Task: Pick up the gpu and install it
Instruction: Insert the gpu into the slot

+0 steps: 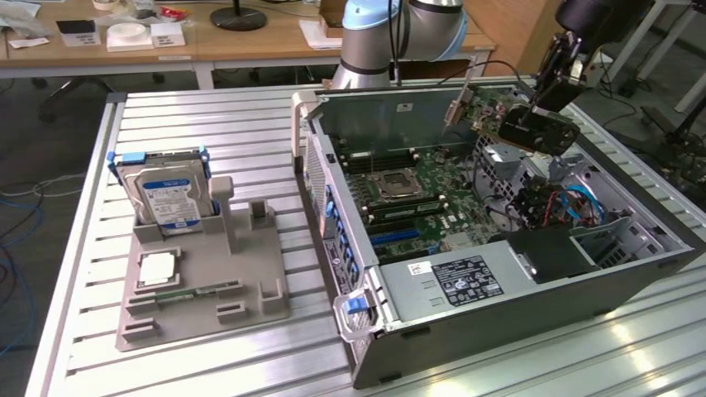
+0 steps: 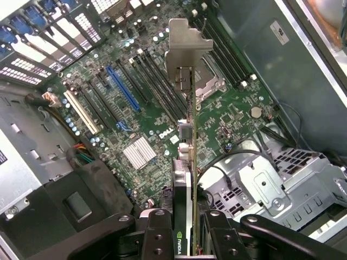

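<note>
The robot's black hand (image 1: 548,106) is clamped on the gpu (image 1: 527,131), a thin flat expansion card with a dark face, a green circuit board and a silver metal bracket at one end. The card is held in the air over the far right part of the open grey metal computer case (image 1: 530,298), its bracket end pointing toward the exterior view's left.

From the wrist, the hand (image 2: 187,235) has the gpu (image 2: 183,179) edge-on between its two black fingers (image 2: 157,238), one on each flat side. The silver bracket (image 2: 185,51) sticks out at the end away from the hand. Beneath the card lies the green motherboard (image 2: 227,114), with a long blue slot (image 2: 123,89), a white slot (image 2: 81,112) near it and a small silver ribbed heatsink (image 2: 142,153). The card is not seated in any slot.

The case lies on its side on the slotted aluminium bench (image 1: 221,124), with its inside open to view. Well apart from it, toward the exterior view's left, a grey plastic holder (image 1: 237,285) sits on the bench. A boxy silver hard drive with a blue-white label (image 1: 165,198) stands upright at the holder's far end, and a narrow green memory stick (image 1: 182,292) lies nearer. The pale blue and grey robot arm (image 1: 386,33) rises at the far side of the case
</note>
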Tool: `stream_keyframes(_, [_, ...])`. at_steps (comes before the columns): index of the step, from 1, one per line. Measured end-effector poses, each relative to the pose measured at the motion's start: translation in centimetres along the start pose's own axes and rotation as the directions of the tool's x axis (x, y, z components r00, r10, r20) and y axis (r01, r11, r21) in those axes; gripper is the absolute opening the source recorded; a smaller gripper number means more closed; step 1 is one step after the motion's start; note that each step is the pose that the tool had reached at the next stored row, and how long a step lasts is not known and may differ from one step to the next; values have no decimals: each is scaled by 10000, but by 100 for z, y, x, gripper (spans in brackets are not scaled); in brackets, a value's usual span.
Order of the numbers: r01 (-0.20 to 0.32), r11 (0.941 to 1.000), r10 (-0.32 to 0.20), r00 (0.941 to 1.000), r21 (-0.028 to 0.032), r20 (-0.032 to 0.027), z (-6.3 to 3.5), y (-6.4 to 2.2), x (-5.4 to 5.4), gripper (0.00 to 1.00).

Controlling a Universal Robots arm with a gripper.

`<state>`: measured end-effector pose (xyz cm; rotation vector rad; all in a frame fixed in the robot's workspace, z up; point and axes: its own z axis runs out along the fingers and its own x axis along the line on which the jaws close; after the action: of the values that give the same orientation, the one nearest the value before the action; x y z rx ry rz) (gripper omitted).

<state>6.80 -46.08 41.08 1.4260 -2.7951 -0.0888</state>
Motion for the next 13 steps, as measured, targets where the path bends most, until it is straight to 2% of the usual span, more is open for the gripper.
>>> stream_keyframes(4, [542,9985,-542,9985,-14,-27,0,0,0,27])
stream_keyframes(7, [1030,9947,-1030,9947,-27,-52,1,0,0,27])
stream_keyframes(10, [1575,9875,-1575,9875,-43,-78,1,0,0,27])
stream_keyframes(13, [2090,9779,-2091,9778,-60,-103,2,0,0,27])
